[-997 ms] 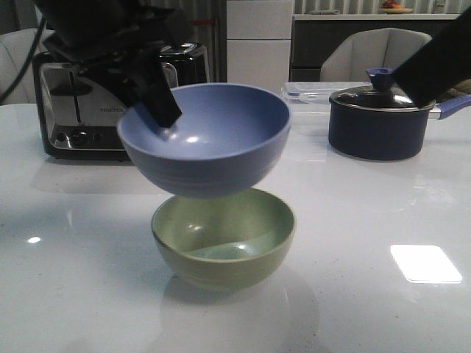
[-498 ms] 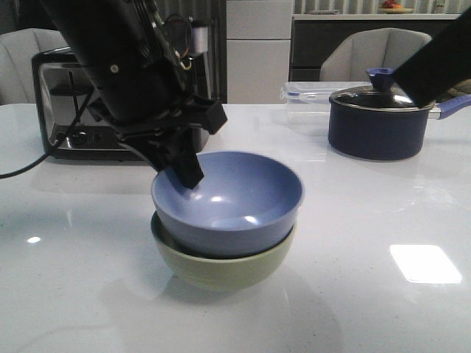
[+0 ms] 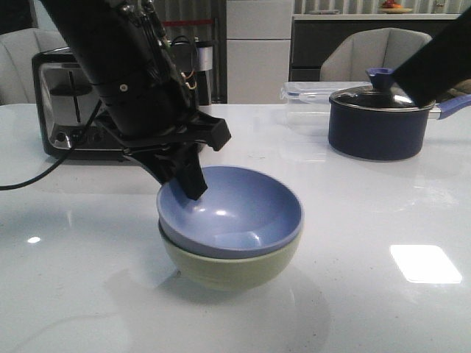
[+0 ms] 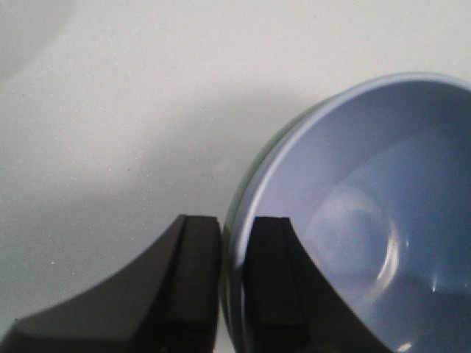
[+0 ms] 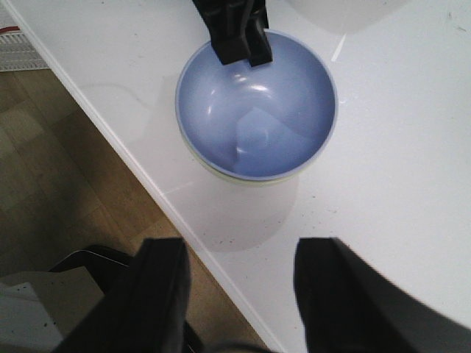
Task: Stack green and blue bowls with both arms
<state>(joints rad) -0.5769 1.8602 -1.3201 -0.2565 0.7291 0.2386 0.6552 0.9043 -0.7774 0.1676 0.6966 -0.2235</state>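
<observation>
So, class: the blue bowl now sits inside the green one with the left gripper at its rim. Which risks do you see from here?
1. The left gripper straddles the blue bowl's rim; lifting before it lets go could drag the bowl out.
2. The blue bowl looks slightly tilted in the green bowl; a nudge might unseat it.
3. In the right wrist view the stack stands near the table's edge.

periwinkle blue bowl (image 3: 235,209), sage green bowl (image 3: 228,265)
</observation>
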